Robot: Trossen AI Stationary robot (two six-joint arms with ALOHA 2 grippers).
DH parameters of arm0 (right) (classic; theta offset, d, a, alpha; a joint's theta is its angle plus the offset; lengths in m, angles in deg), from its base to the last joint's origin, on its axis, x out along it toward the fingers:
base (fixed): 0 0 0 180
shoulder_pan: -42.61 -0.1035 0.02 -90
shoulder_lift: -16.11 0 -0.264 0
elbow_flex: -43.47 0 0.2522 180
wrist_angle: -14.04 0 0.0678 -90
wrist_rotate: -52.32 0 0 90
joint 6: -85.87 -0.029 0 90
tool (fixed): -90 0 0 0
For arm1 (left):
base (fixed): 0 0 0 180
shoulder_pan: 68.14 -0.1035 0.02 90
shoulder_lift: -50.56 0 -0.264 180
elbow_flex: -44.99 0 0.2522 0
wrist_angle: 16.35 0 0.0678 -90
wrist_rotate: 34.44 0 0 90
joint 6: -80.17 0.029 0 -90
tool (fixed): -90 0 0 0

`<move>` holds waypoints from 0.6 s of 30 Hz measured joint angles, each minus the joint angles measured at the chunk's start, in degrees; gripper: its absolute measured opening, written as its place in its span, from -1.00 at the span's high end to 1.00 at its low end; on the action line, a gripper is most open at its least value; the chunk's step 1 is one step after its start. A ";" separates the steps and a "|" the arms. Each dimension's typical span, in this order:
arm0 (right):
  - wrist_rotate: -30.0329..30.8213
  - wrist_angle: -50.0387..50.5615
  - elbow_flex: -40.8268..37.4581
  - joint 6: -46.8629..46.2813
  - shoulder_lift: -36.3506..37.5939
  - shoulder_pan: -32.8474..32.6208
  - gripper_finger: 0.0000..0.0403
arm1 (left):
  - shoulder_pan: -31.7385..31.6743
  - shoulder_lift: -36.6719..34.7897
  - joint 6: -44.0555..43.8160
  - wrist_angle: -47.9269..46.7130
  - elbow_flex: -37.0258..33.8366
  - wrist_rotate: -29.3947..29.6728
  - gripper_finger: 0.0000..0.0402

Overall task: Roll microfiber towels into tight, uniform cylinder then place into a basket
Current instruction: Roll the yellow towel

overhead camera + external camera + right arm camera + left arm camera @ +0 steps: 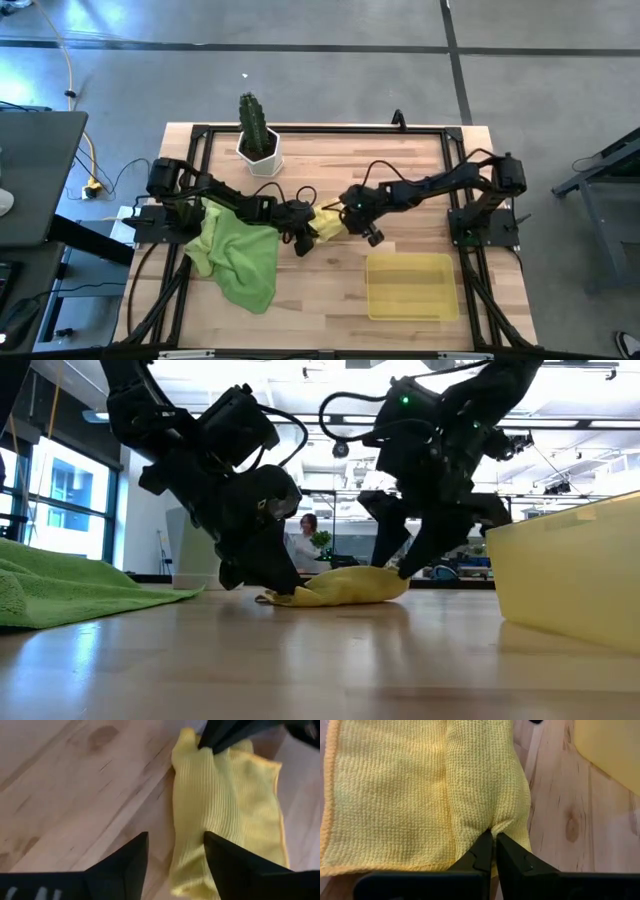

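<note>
Lime green microfiber towels (240,255): I see them as one crumpled heap at the table's left, under the left arm; I cannot separate the two cloths.
White hexagonal pot with a green cactus (258,150): it stands near the far edge, well apart from the towels.
Left gripper (303,238): I have it low at the table's centre; its fingers (482,851) are pressed together, pinching a fold at the bright yellow towel's edge.
Bright yellow microfiber towel (328,224): it lies on the light wooden table (330,300) between the two grippers, partly folded, one side doubled into a thick ridge (480,780).
Right gripper (352,215): it meets the yellow towel from the other side; its fingers (235,865) stand apart, one over bare wood, one over the cloth, gripping nothing.
Translucent yellow plastic basket (411,287): it sits near the front right, holding no towel that I can see.
</note>
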 joint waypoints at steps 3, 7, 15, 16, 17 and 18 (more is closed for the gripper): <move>1.75 -1.28 0.00 0.16 -1.16 -0.18 0.01 | 0.00 0.00 -0.58 0.01 0.00 0.00 0.96; 5.85 -3.66 0.02 -0.14 -3.41 0.10 0.00 | 0.02 0.04 -1.06 0.38 -0.07 -0.51 0.96; 8.08 -5.40 0.28 -2.75 -6.12 1.18 0.08 | 0.04 0.04 -0.31 1.41 -0.13 -3.53 0.96; 8.04 -5.10 0.28 -3.87 -6.16 1.22 0.14 | 0.04 -0.31 -0.29 1.36 -0.13 -3.67 0.96; 7.93 -4.73 0.28 -4.88 -6.17 1.30 0.20 | 0.03 -0.64 -0.14 1.19 -0.13 -3.64 0.96; 7.85 -4.42 0.28 -5.84 -6.19 1.30 0.29 | -0.02 -1.05 -0.12 0.89 -0.18 -3.63 0.96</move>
